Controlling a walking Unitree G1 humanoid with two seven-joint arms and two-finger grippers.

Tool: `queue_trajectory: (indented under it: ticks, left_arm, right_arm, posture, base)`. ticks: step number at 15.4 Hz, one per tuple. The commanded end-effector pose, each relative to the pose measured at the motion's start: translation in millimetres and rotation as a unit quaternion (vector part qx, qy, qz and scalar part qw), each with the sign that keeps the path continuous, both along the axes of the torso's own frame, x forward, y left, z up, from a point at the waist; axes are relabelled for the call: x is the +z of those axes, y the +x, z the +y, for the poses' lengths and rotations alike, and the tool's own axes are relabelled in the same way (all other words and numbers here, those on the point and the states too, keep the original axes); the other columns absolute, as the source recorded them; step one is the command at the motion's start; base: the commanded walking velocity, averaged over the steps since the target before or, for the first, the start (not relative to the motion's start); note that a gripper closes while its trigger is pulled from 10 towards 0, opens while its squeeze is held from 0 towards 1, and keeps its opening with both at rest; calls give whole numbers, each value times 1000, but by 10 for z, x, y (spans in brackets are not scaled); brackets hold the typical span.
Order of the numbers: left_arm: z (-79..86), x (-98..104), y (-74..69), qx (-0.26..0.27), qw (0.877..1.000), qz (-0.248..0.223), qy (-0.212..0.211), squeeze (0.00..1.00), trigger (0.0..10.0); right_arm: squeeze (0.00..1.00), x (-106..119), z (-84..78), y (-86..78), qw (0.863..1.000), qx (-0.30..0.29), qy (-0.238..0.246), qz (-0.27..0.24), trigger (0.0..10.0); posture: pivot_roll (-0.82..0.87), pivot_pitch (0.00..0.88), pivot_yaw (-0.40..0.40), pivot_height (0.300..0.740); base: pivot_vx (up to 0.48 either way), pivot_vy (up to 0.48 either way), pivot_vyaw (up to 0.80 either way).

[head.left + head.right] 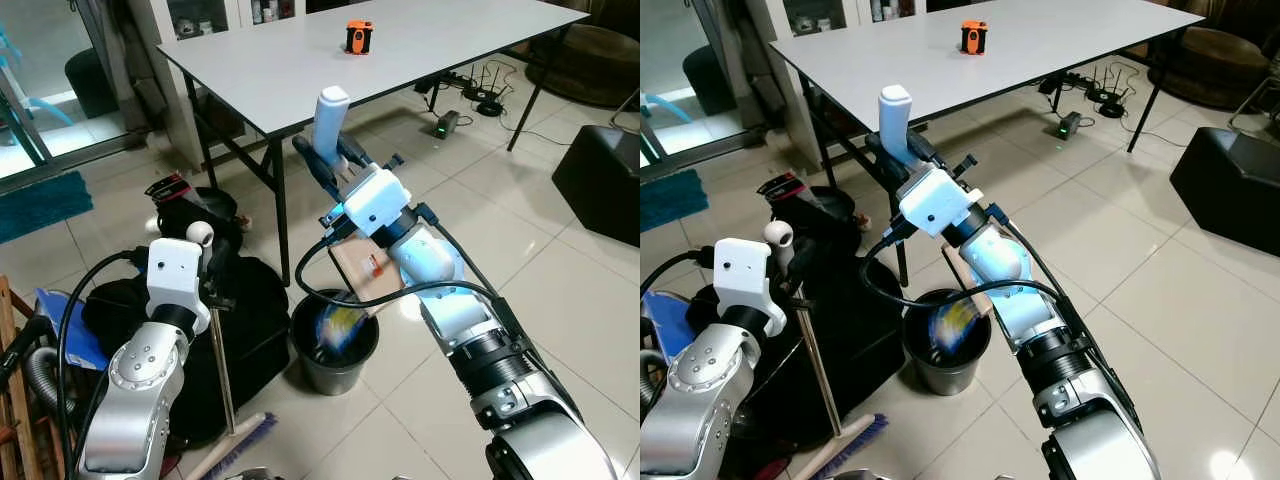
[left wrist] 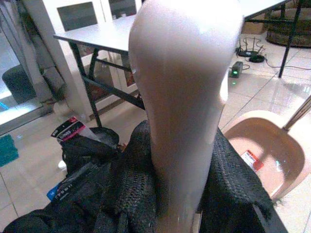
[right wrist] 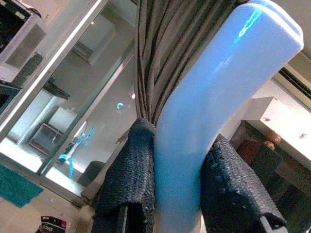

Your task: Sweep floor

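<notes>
A pale tiled floor (image 1: 560, 300) is seen, with a long grey surface (image 1: 300, 60) standing on black legs at the far side; a small orange object (image 1: 359, 37) rests on top of it, and cables with a power strip (image 1: 470, 95) lie on the tiles beneath its far end. A dark ottoman (image 1: 600, 180) is placed well apart to the robot's right. Black bags (image 1: 250, 300) are heaped on the floor to the left, just beside a black waste bin (image 1: 335, 345) holding blue and yellow rubbish. A tan dustpan (image 1: 365, 270) is tilted over the bin's rim, its pale blue handle (image 1: 330, 122) rising upright above it. That handle is clamped between the closed black fingers (image 3: 136, 170) of the right hand (image 1: 325, 165), which is raised in front of the surface's edge. The broom's white handle tip (image 1: 200, 234) is gripped in the left hand (image 1: 212, 262), its fingers (image 2: 131, 184) closed tightly on the shaft (image 1: 224, 370), which runs down to the purple bristles (image 1: 248, 445) resting on the floor near the bin
</notes>
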State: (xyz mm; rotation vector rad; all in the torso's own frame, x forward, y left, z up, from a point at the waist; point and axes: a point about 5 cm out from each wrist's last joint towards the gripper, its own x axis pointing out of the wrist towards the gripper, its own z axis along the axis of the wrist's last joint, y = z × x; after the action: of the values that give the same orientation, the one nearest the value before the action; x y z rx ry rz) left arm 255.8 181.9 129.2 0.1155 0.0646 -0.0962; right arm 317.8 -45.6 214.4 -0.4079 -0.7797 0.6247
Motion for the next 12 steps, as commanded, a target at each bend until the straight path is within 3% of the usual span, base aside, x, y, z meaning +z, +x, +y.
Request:
queue_trajectory:
  ticks: [1, 2, 4, 5, 6, 7, 8, 10, 12]
  left_arm:
    - [-38, 96, 17, -14, 1000, -18, 2, 0, 10000]
    - [-45, 94, 23, -17, 1000, -18, 0, 0, 10000]
    - [-78, 55, 47, -35, 999, -7, 0, 0, 10000]
    - [-118, 14, 66, -55, 998, 3, 4, 0, 10000]
    - [-128, 3, 70, -60, 998, 6, 4, 0, 10000]
    - [-164, -36, 68, -83, 996, 17, 4, 0, 10000]
    - [-173, -45, 67, -88, 996, 20, 3, 0, 10000]
    - [-257, -180, -4, -152, 987, 60, 4, 0, 10000]
    - [-290, -224, -26, -174, 982, 70, 14, 0, 10000]
  right_arm:
    - [0, 105, -24, -19, 1000, 2, 12, -23, 10000]
    - [0, 115, -40, -9, 1000, -4, 1, -28, 10000]
    - [0, 215, -229, 73, 996, -75, -16, -46, 10000]
    - [0, 323, -583, 167, 983, -180, 11, -30, 10000]
    - [0, 346, -688, 178, 978, -206, 18, -24, 10000]
    - [0, 414, -1039, 144, 959, -281, 24, -13, 10000]
    - [0, 424, -1116, 132, 954, -297, 27, -7, 10000]
    - [0, 382, -1479, -17, 925, -375, 52, 40, 10000]
    - [0, 243, -1575, -76, 910, -401, 69, 84, 10000]
  posture:
    - [104, 0, 27, 740]
    - [102, 0, 28, 740]
    - [95, 0, 26, 740]
    - [82, 1, 28, 740]
    - [82, 1, 28, 740]
    - [61, 6, 34, 740]
    - [50, 7, 34, 740]
    - [27, 10, 36, 740]
    - [25, 11, 34, 740]
  base:
    - [0, 0, 0]
    - [0, 0, 0]
    - [0, 0, 0]
    - [0, 0, 0]
    - [0, 0, 0]
    - [0, 0, 0]
    - [0, 0, 0]
    - [0, 0, 0]
    - [0, 0, 0]
